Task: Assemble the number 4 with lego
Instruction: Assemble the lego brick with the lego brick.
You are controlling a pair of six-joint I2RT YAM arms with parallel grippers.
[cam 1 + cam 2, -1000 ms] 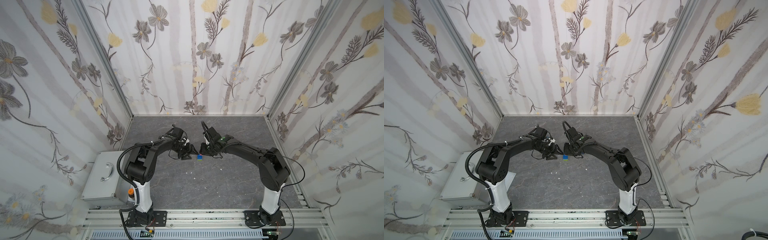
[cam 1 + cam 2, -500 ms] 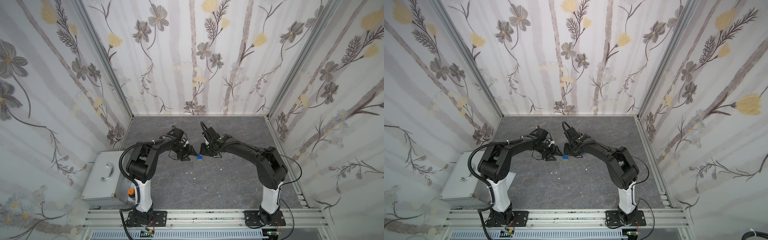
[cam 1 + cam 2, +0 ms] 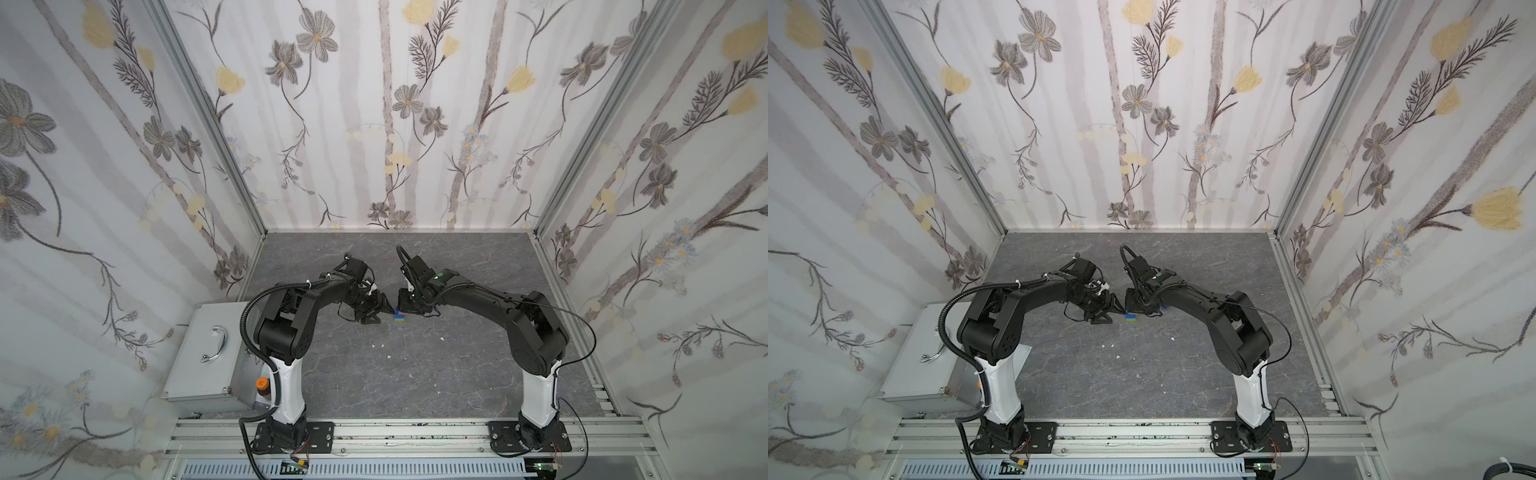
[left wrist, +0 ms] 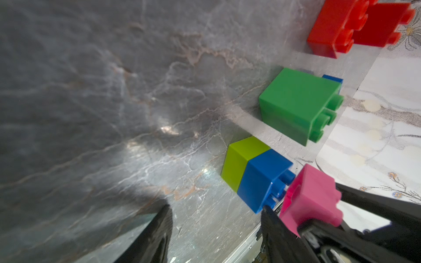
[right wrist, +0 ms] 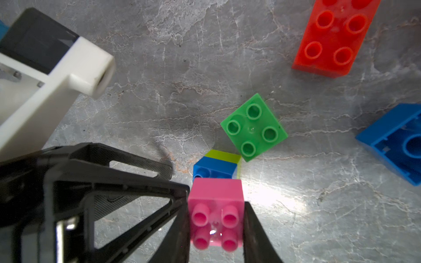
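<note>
A blue brick stacked on a lime brick (image 4: pixel 257 175) (image 5: pixel 216 166) (image 3: pixel 400 314) (image 3: pixel 1131 316) stands on the grey floor between the arms. My right gripper (image 5: pixel 216 227) (image 3: pixel 409 303) is shut on a pink brick (image 5: pixel 216 200) (image 4: pixel 312 195), held just over the blue brick's studs, slightly off line. My left gripper (image 4: pixel 216 218) (image 3: pixel 381 312) is open and empty, one fingertip (image 4: pixel 266 209) beside the blue brick. Loose lego lies nearby: a green brick (image 5: pixel 254 127) (image 4: pixel 296 104), red bricks (image 5: pixel 335 36) (image 4: pixel 355 25) and a blue brick (image 5: pixel 396 141) on its side. The number 4 is out of view.
A grey metal box with a handle (image 3: pixel 208 357) sits by the left arm's base. Flowered walls close in three sides of the floor. A few white scraps (image 3: pixel 380 345) lie on the floor in front of the grippers. A metal rail (image 3: pixel 415 432) runs along the front.
The left arm's elbow has shifted slightly. Both grippers stay at the stack and the bricks have not moved.
</note>
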